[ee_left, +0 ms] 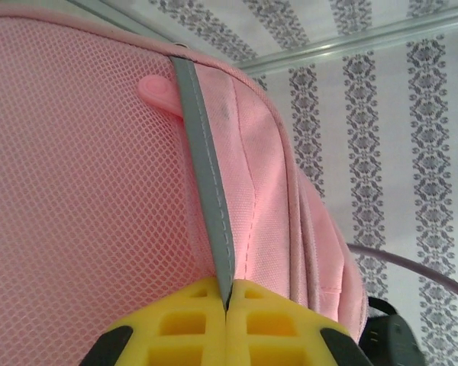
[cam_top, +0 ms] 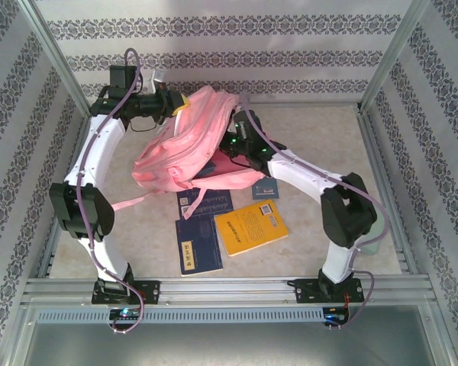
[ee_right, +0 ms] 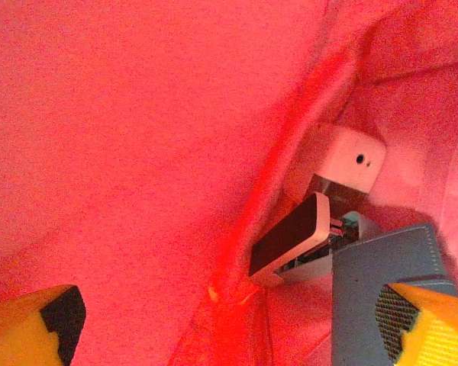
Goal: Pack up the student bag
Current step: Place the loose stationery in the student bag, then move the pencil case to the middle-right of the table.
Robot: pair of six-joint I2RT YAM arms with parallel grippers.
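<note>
- Table (cam_top: 305,252), near edge: dark blue book (cam_top: 198,244) and yellow book (cam_top: 252,226) lie flat, side by side, unpacked.
- Just behind: blue book (cam_top: 204,202), partly under the bag's edge.
- Middle: bag (cam_top: 187,145), pink, slumped on the table with its top raised and its mouth toward the right arm.
- Right gripper (ee_right: 229,324): inside the bag, fingers wide apart, holding nothing. A grey-blue item (ee_right: 382,282) lies beside one finger.
- Far: left gripper (ee_left: 227,301), pressed together on the bag's grey strip (ee_left: 206,175), holding the top up.
- Handling: this looks like the end of a deposit. Draw the right gripper straight out, clear of the lining. The left pinch should hold firm so the mouth does not sag.
</note>
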